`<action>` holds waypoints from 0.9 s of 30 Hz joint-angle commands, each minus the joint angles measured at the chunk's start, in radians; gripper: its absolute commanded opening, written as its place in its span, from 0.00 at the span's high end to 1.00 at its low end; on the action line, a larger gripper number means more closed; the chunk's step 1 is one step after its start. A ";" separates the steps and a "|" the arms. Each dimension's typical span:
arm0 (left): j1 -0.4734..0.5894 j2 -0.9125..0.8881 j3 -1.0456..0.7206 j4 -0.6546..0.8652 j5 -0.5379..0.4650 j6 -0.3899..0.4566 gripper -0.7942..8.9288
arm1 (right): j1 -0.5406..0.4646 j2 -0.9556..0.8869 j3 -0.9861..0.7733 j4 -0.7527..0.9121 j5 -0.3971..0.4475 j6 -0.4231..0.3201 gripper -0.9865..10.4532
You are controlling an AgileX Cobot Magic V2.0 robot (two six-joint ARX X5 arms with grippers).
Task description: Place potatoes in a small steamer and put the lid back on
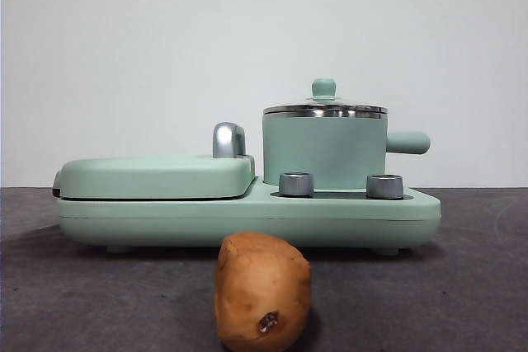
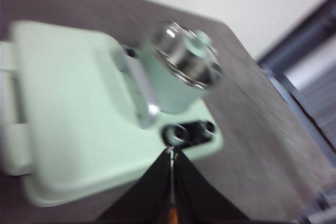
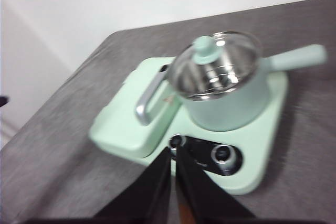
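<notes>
The potato (image 1: 263, 290) lies on the bench (image 1: 462, 286) just in front of the mint-green cooker (image 1: 247, 220), within easy reach. The glass lid (image 1: 324, 108) sits on the small steamer (image 1: 324, 151), so it must come off first. Both arms hang high above; the left tool (image 2: 172, 157) and right tool (image 3: 172, 153) have jaws pressed together, holding nothing.

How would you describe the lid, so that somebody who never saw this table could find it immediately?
Find the long mint-green cooking appliance on the dark table; a cylindrical steamer pot stands on its one end, beside the flat griddle cover. The lid sits on that pot. Unlike the opaque green cover, it is round clear glass with a steel rim and a small green knob.
</notes>
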 commanded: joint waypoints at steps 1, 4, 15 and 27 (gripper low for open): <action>-0.020 0.050 0.062 -0.023 0.043 0.053 0.91 | 0.000 0.027 0.031 -0.008 -0.040 -0.070 0.90; -0.048 0.090 0.096 -0.036 0.060 0.064 0.91 | 0.001 0.040 0.036 -0.011 -0.055 -0.079 0.90; -0.137 0.203 0.176 -0.036 0.060 0.072 0.49 | 0.001 0.039 0.036 -0.031 -0.068 -0.071 0.56; -0.276 0.492 0.410 -0.037 0.055 0.106 0.40 | 0.001 0.039 0.036 -0.056 -0.068 -0.061 0.48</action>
